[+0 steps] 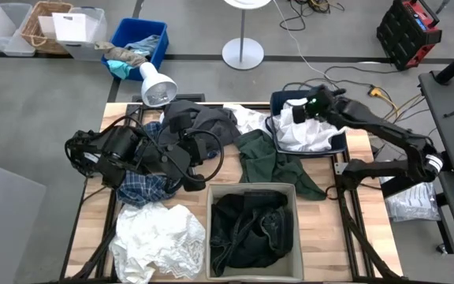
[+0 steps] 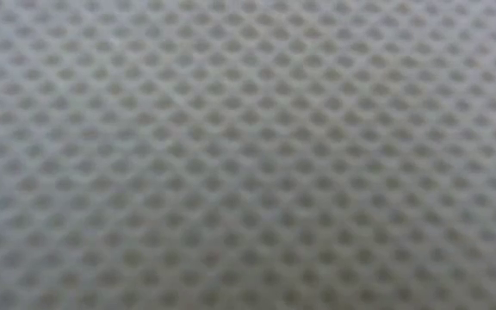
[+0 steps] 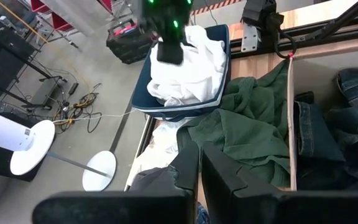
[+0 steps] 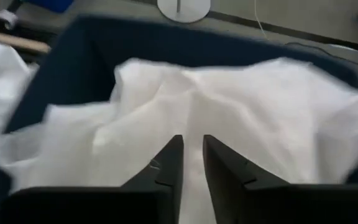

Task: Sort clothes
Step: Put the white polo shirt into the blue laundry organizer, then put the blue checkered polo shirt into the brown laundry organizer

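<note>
I have the right end effector (image 1: 296, 113) poised over the navy bin (image 1: 340, 144) at the far right of the surface (image 1: 369, 229). In the right wrist view its fingers (image 4: 166, 163) stand slightly parted, nothing between them; white clothes (image 4: 229, 106) fill the bin directly under the tips.

Left end effector (image 3: 200, 163) pressed together, holding nothing, raised high above the heap on the left half of the surface. Ahead of it lies the dark green garment (image 1: 270, 162), draped between the navy bin and the grey fabric bin (image 1: 251, 189).

Around the left arm: plaid shirt (image 1: 144, 188) beneath it, charcoal grey garment (image 1: 199, 122) just beyond, a white garment (image 1: 158, 241) on its near side. Another white piece (image 1: 248, 120) lies between the charcoal one and the navy bin.

Count: two bins on the surface. The grey one holds dark clothing (image 1: 251, 229), jeans-like from the left wrist view.

Obstructions: a lamp head (image 1: 157, 85) overhangs the far edge of the surface. The low camera sees only a mesh-textured cloth (image 2: 248, 155).

Off the surface, on the floor: blue crate (image 1: 154, 38) with rags.
</note>
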Available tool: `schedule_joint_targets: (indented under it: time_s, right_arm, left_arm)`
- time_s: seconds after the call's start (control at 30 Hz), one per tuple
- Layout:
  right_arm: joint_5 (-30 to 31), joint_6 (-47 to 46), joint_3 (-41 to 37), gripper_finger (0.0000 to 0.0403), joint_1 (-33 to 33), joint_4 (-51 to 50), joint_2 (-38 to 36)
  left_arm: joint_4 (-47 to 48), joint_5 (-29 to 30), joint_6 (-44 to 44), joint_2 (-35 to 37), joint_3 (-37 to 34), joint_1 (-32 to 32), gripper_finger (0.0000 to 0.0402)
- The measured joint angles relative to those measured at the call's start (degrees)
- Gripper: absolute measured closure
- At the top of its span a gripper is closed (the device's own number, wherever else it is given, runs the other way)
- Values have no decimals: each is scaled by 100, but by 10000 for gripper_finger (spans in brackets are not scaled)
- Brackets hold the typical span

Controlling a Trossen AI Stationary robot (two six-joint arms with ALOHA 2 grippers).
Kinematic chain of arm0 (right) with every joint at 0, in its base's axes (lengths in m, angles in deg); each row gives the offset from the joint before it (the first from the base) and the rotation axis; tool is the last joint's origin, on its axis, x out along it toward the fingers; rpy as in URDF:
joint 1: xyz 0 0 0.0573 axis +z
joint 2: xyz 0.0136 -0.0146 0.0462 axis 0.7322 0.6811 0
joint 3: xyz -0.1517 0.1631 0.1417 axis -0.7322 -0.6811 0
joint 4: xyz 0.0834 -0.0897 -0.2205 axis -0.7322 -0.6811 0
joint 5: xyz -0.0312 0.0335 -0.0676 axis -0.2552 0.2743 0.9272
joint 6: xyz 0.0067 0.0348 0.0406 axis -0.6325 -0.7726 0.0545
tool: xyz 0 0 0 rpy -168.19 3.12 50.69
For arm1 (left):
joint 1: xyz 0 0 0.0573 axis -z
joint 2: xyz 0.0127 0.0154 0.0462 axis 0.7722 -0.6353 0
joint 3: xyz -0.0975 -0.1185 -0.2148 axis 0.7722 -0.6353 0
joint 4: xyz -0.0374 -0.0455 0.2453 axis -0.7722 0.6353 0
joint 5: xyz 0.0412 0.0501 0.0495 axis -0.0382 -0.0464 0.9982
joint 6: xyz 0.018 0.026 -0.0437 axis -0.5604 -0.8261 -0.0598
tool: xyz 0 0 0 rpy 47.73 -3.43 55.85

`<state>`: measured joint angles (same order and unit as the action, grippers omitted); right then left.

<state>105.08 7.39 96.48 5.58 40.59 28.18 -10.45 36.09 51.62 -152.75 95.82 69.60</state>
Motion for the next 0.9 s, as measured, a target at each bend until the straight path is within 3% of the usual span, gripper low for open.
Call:
schedule_joint_targets:
  time_s: [0.13,0.23,0.43,0.57,0.7,0.9]
  right_arm:
    - [-389,28,726,318,-2,-708,-236]
    - [-1159,89,1179,304,0,-999,-406]
    - [-2814,429,1710,287,316,-1319,-860]
    - [-2997,325,1870,284,816,-1722,-1213]
    - [-2994,82,1921,288,1369,-1865,-1496]
    - [-2955,-277,1924,299,2085,-1850,-1568]
  left_arm:
    - [12,-283,33,-1,34,0,402]
    - [119,-748,227,0,126,-2,402]
    - [1396,-2621,1336,9,386,8,402]
    - [1382,-3933,1855,134,87,48,402]
    - [1427,-4240,2494,258,-278,110,402]
    - [1419,-4017,3257,351,-1105,94,402]
